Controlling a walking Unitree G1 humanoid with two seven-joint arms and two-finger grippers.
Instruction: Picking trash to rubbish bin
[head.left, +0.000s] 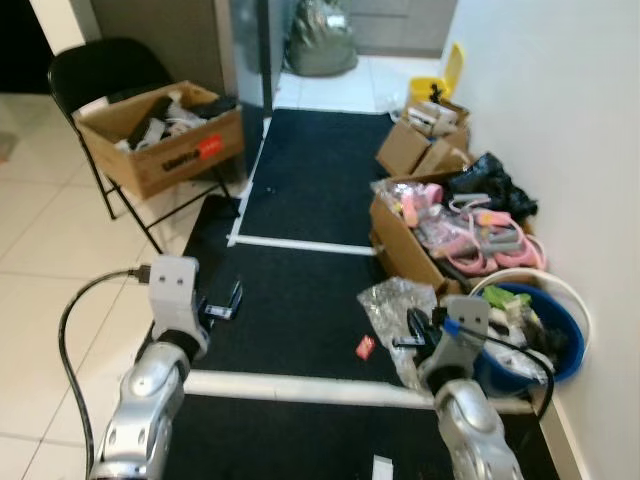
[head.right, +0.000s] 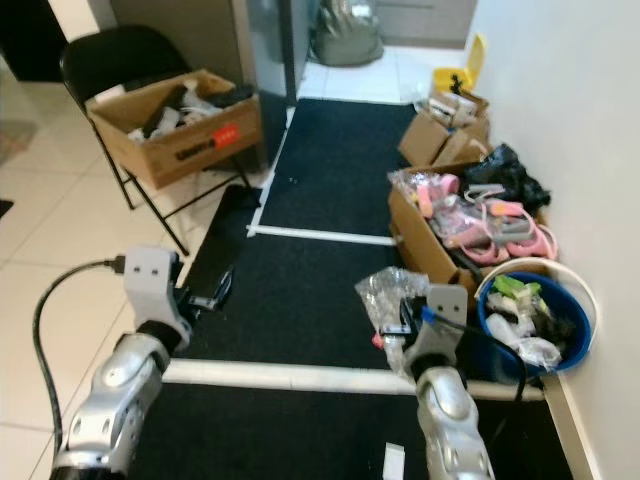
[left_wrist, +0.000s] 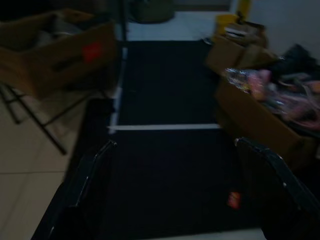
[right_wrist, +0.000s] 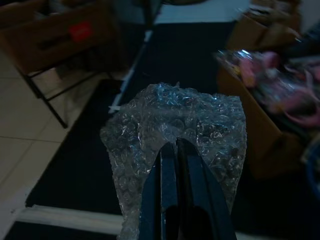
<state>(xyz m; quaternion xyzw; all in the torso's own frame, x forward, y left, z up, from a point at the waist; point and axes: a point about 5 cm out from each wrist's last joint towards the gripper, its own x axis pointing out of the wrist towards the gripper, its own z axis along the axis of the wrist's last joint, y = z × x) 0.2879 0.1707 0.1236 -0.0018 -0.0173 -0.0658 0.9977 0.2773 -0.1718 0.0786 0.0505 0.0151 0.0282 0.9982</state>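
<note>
My right gripper (right_wrist: 175, 146) is shut on a crumpled sheet of clear bubble wrap (right_wrist: 175, 120), held above the black mat (head.left: 300, 290). From the head camera the bubble wrap (head.left: 393, 303) hangs just left of a blue bin (head.left: 570, 345) with a white rim, which holds mixed rubbish and stands by the right wall. My left gripper (left_wrist: 175, 142) is open over the mat with nothing between its fingers, and it sits low on the left (head.left: 222, 302). A small red scrap (head.left: 366, 346) lies on the mat between the two arms.
A cardboard box (head.left: 160, 135) rests on a black folding chair at the left. An open carton of pink items (head.left: 420, 235), smaller boxes (head.left: 425, 140) and a black bag (head.left: 490, 185) line the right wall. A white paper scrap (head.left: 382, 465) lies near my feet.
</note>
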